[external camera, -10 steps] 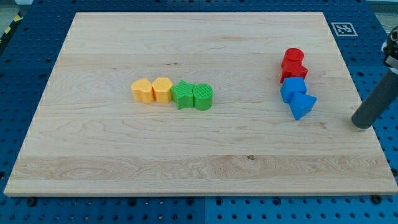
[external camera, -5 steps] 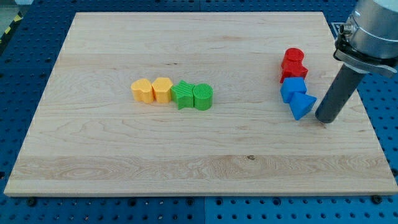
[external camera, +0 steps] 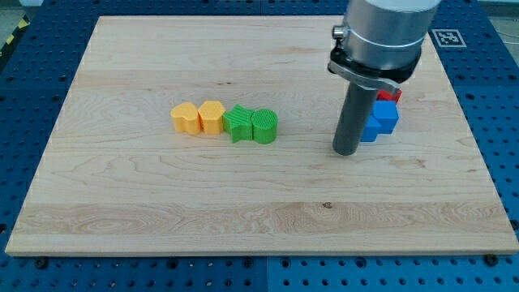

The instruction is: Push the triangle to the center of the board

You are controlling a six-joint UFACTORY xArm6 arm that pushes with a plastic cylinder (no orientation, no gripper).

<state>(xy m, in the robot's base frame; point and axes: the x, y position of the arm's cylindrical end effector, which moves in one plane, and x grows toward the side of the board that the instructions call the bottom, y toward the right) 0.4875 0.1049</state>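
My tip [external camera: 346,152] rests on the wooden board [external camera: 243,211], right of the middle. Blue blocks sit just to its right: one blocky blue piece [external camera: 388,116], and a lower blue piece [external camera: 369,132] touching or nearly touching the rod. The rod hides part of that lower piece, so I cannot tell whether it is the triangle. A sliver of a red block [external camera: 390,95] shows above the blue ones. The arm hides the rest of the red blocks.
A row of blocks lies left of the middle: two yellow blocks [external camera: 186,118] [external camera: 212,117], a green star [external camera: 238,123] and a green cylinder [external camera: 265,126]. A black-and-white marker [external camera: 448,37] sits off the board's top right corner.
My tip swept left from just inside the board's right edge, past the blue blocks. The blue triangle has left its spot at the lower right of the blue pair and shifted left.
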